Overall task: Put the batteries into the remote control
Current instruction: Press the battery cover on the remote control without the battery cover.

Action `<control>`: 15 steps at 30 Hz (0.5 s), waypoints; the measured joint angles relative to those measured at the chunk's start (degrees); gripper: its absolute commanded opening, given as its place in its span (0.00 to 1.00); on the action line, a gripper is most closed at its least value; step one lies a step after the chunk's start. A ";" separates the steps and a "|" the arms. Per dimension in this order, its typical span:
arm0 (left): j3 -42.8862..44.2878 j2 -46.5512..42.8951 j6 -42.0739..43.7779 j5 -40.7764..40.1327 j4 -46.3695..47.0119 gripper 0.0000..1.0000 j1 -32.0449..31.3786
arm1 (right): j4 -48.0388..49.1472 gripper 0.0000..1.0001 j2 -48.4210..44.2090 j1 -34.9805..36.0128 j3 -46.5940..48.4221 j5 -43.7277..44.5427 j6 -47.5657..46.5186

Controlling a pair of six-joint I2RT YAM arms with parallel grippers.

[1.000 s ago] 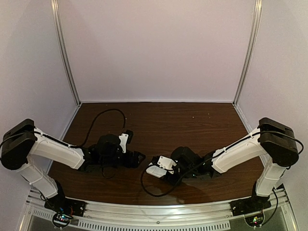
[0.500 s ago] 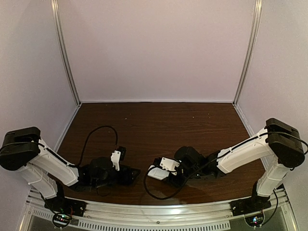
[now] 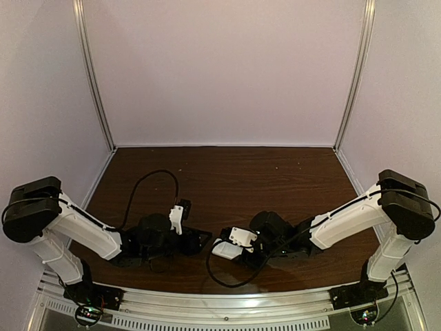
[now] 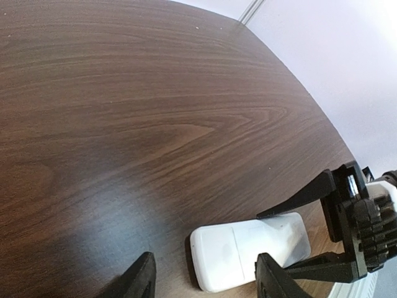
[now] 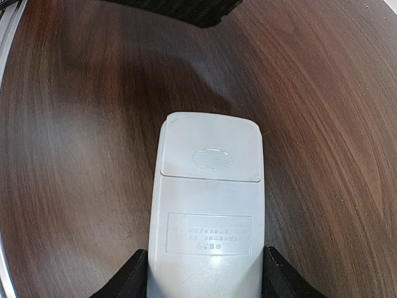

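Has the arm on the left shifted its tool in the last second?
Yes. The left tool dropped toward the front rail, then rose back partway, toward the remote. It now sits closer to the rail than a second ago.

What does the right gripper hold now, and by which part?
The right gripper holds the remote control, back up, by both long sides at its labelled end.

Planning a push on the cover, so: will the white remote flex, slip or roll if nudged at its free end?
Probably stiff: the remote control looks like a hard plastic shell. Its smooth back may be slippery, and the right gripper clamps only one end, so it could pivot. Flat and boxy, it should not roll.
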 measured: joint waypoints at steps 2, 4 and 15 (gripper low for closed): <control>0.00 -0.20 -0.22 0.33 -0.24 0.65 0.96 | 0.00 0.42 0.00 0.00 0.00 0.00 -0.02; 0.02 -0.94 -0.11 0.39 -1.77 0.74 1.90 | 0.00 0.42 0.00 0.00 0.00 0.00 -0.02; 1.16 -11.43 1.33 -2.05 -13.22 0.98 5.07 | 0.00 0.41 0.17 0.00 0.00 -0.07 -0.39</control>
